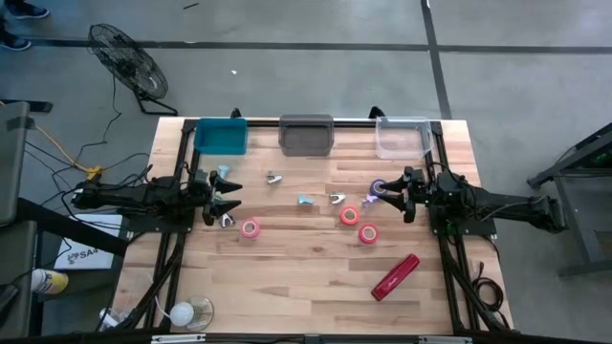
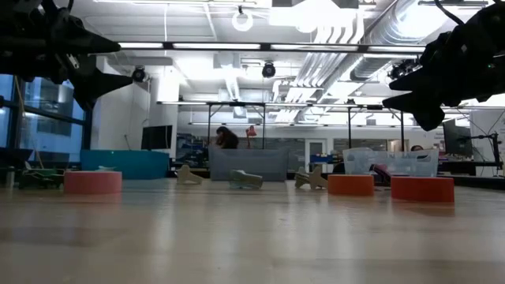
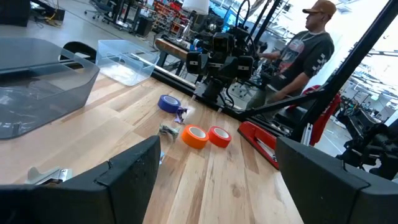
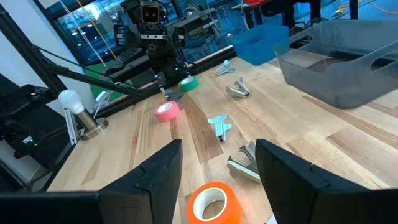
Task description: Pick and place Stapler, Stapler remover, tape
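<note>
The stapler lies flat on the table, at about 4 o'clock from the table's middle in the high view, slanted, well apart from both grippers. No writing can be read on it. Three tape rolls sit nearer the centre: a pink roll at 8 o'clock, an orange roll and a red roll at 3 o'clock, just beside each other. A purple roll lies right by the right gripper, and a green roll shows near the left gripper in the right wrist view.

Three small staple removers are spread along the middle: a silver one, a light-blue one and another silver one.

The left gripper hangs at 9 o'clock, above the table, its fingers spread wide and holding nothing. The right gripper hangs at 3 o'clock, fingers partly apart, nothing between them — the purple roll lies on the table below it.

Along the 12 o'clock edge stand three bins: teal, grey and clear.

On the floor by the left arm lies a white sheet with dark letters, only "SA" legible. A fan stands on the floor beyond the table — at 11 o'clock. A person in a cap stands behind the right arm.
</note>
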{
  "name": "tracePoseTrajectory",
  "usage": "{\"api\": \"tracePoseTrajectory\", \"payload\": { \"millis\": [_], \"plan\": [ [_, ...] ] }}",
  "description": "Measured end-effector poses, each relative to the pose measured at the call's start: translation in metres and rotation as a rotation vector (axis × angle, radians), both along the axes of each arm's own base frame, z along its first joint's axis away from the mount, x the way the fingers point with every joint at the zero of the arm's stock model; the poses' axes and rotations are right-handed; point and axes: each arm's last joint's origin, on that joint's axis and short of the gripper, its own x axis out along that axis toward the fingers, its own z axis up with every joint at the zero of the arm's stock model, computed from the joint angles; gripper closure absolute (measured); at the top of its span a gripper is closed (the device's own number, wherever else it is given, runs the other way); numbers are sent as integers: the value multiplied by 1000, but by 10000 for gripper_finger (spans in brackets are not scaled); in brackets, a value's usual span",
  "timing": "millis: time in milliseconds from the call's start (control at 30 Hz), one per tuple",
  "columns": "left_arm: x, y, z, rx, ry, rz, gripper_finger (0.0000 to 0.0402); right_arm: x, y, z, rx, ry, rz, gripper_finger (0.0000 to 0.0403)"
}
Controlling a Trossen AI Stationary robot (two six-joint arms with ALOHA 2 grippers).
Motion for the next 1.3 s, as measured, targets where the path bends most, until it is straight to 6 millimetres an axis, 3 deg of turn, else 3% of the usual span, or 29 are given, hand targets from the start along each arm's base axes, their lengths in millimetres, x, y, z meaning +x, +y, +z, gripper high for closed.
{"api": "tracePoseTrajectory", "payload": {
  "millis": [967, 1300],
  "plan": [
    [0, 0, 0, 0, 0, 0, 90, 0, 0, 0, -53, 6, 6, 208],
    [0, 0, 0, 0, 0, 0, 90, 0, 0, 1, 100, -20, -11, 208]
  ]
}}
